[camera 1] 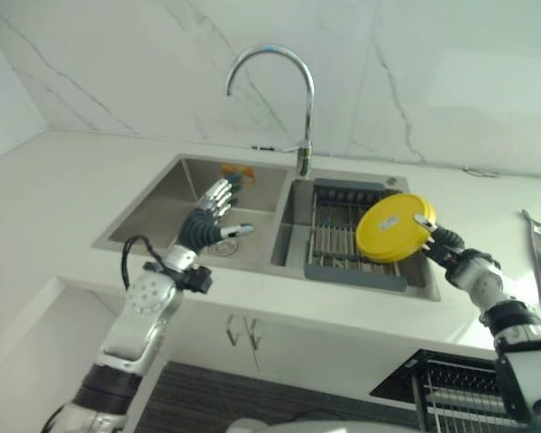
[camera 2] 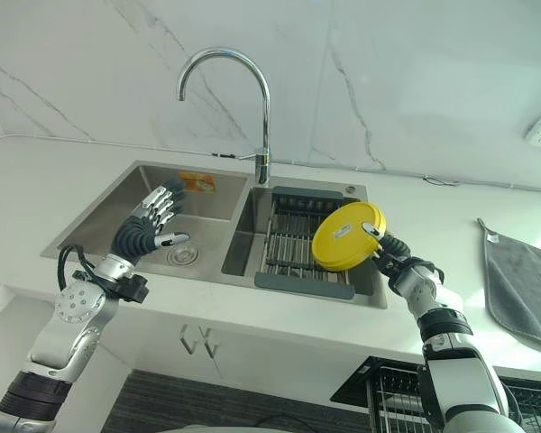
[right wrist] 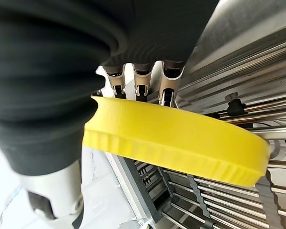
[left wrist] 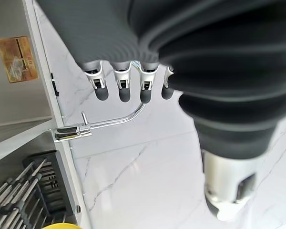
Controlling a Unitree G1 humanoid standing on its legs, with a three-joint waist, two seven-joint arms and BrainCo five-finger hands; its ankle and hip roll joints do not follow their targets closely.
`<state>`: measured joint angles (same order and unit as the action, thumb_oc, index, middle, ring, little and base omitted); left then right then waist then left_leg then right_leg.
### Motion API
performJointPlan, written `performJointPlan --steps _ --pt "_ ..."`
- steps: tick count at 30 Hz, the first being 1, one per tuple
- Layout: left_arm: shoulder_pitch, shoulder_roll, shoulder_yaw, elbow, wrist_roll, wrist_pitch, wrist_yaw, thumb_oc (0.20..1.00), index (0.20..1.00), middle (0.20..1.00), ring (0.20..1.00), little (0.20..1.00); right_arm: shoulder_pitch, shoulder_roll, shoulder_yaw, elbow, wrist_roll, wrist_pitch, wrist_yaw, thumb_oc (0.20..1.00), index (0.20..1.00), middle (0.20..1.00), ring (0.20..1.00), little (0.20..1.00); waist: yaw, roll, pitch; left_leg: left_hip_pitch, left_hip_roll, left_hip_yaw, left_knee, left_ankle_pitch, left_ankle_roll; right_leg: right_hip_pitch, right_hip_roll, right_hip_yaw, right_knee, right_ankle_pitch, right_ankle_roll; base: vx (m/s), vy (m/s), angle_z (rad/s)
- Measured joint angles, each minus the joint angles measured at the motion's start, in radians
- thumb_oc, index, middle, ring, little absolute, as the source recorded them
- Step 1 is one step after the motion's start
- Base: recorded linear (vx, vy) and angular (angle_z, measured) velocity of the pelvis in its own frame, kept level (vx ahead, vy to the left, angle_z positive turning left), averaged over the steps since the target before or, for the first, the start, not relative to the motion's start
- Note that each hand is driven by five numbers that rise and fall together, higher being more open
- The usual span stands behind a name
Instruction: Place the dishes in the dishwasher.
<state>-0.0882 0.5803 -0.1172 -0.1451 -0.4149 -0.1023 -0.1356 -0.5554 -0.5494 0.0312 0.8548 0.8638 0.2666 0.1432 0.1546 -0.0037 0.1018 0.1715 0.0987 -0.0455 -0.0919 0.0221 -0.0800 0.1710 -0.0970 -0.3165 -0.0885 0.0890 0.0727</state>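
White marble desk with a double sink (camera 2: 207,221): right hand (camera 2: 389,253) pinches a yellow plate (camera 2: 347,236) above the drying rack (camera 2: 298,239), left hand (camera 2: 149,225) spread loose over the left basin.

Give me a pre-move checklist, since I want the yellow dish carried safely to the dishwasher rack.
1. Grip: right robot hand pinches the yellow dish at its rim, fingers on one face and thumb on the other: ok.
2. Dish lifted off the sink rack, tilted on edge: ok.
3. Left robot hand open above the left sink basin, away from the dish: ok.
4. Faucet stands behind the basins, apart from the dish: ok.
5. Dishwasher rack partly visible at the lower edge; free slot: cannot tell.
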Motion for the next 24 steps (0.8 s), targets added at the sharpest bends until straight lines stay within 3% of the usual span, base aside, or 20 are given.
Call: performJointPlan --steps 24 --pt "0.011 0.016 0.002 0.000 0.000 0.034 -0.024 1.000 1.000 1.000 1.000 1.000 0.000 0.002 -0.003 0.015 -0.010 -0.057 -0.022 1.000 1.000 1.000 1.000 1.000 0.021 0.009 0.001 -0.013 -0.002 -0.028 0.000 0.004 0.000 0.002 -0.002 -0.029 -0.005 -0.006 0.001 0.02 -0.012 0.03"
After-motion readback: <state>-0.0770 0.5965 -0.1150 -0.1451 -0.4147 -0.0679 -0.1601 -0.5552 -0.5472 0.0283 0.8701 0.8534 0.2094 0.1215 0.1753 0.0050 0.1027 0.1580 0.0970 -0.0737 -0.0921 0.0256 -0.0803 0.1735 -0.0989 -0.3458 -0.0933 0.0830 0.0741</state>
